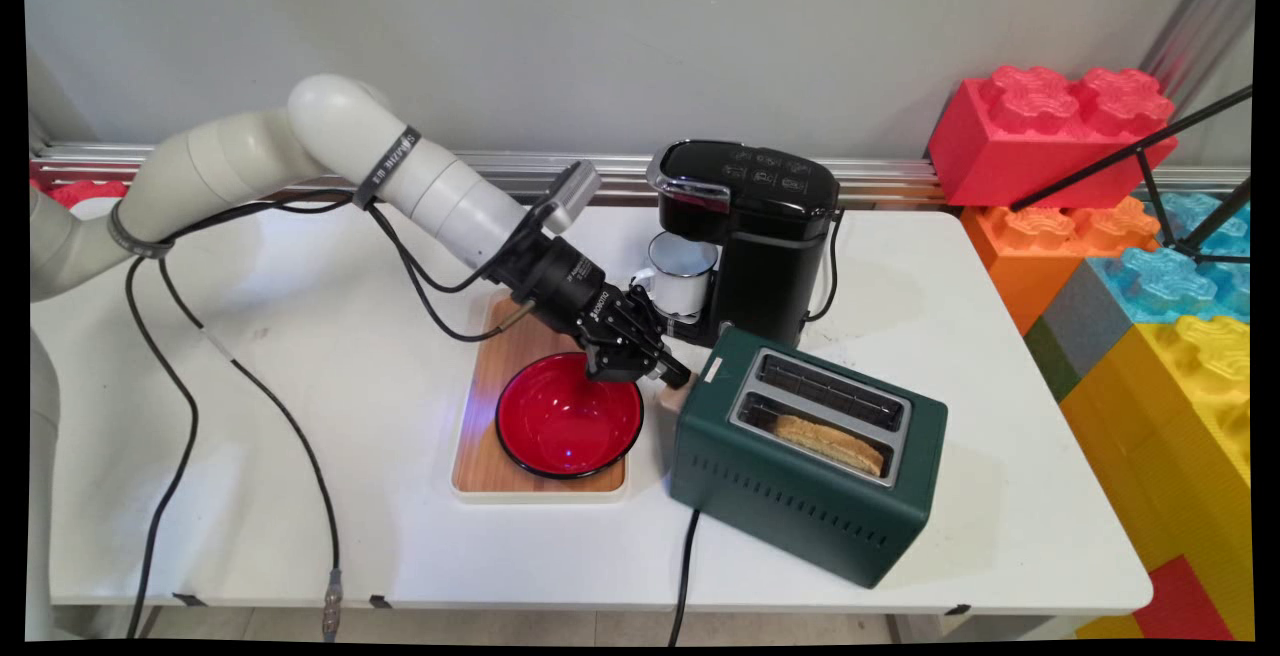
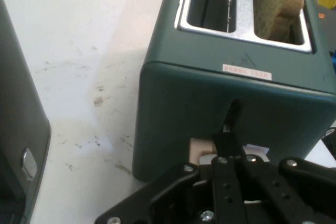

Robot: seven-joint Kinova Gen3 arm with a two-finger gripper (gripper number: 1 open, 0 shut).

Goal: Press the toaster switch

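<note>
**Gripper pressed to the toaster's lever end**

From my remote seat I see the black two-finger gripper (image 1: 672, 374) low at the near-left end face of the dark green two-slot toaster (image 1: 806, 453), right where the pale beige lever knob (image 1: 675, 397) sticks out of its vertical slot. In the hand view the fingers (image 2: 227, 139) look drawn together into one narrow black stack over that knob, apparently bearing on its top rather than clasping it. A slice of browned toast (image 1: 830, 441) stands in the nearer slot, its top above the rim. The arm reaches across a glossy red bowl (image 1: 568, 427) sitting on a wooden tray with a white rim (image 1: 478, 479), which lies just left of the toaster. Behind stands a black pod coffee machine (image 1: 752, 236) with a white enamel mug (image 1: 680, 276) under its spout, all on the white table (image 1: 300, 496).
</note>
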